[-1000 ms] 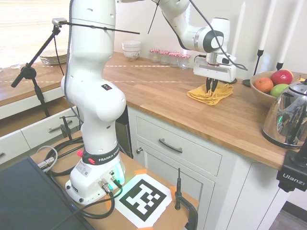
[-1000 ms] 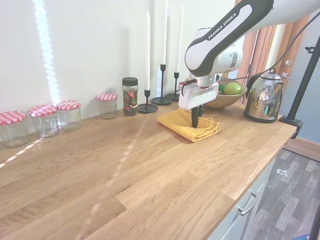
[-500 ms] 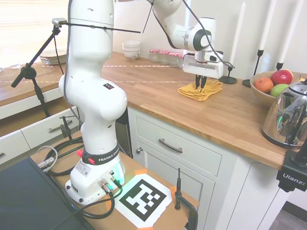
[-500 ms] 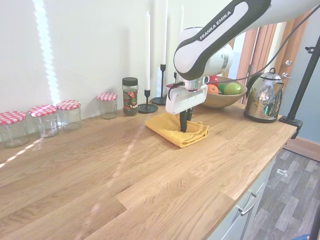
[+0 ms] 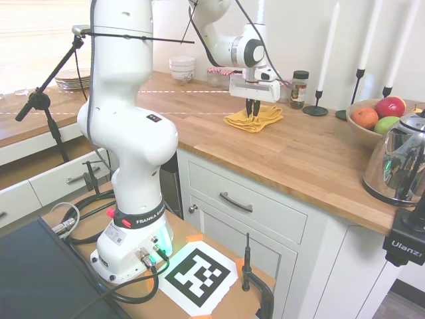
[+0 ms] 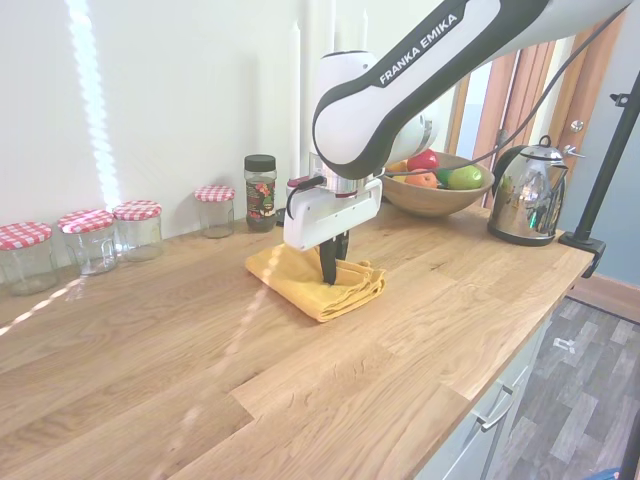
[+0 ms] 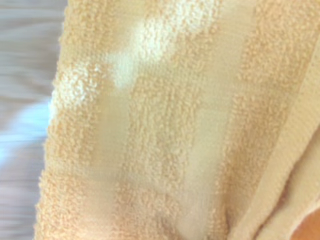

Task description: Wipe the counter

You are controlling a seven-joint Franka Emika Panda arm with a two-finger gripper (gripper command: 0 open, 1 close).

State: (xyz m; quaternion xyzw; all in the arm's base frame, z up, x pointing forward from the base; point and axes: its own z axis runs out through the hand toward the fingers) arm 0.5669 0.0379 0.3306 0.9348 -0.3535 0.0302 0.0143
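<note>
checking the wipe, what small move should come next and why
Probably keep sliding the yellow cloth along the counter toward the checked-lid jars. The claw is shut on the cloth, pressing it on the wood, and bare wood lies that way.

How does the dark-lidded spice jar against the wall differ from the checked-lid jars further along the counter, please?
The spice jar is taller and narrower; the checked-lid jars are squat and wide. Its lid is plain and dark; theirs are red-and-white checked. It looks filled and carries a colourful label; they look clear, empty and unlabelled. It stands alone; there are four of them, three sitting in a row. All stand upright, lids on, on the counter by the wall.
</note>
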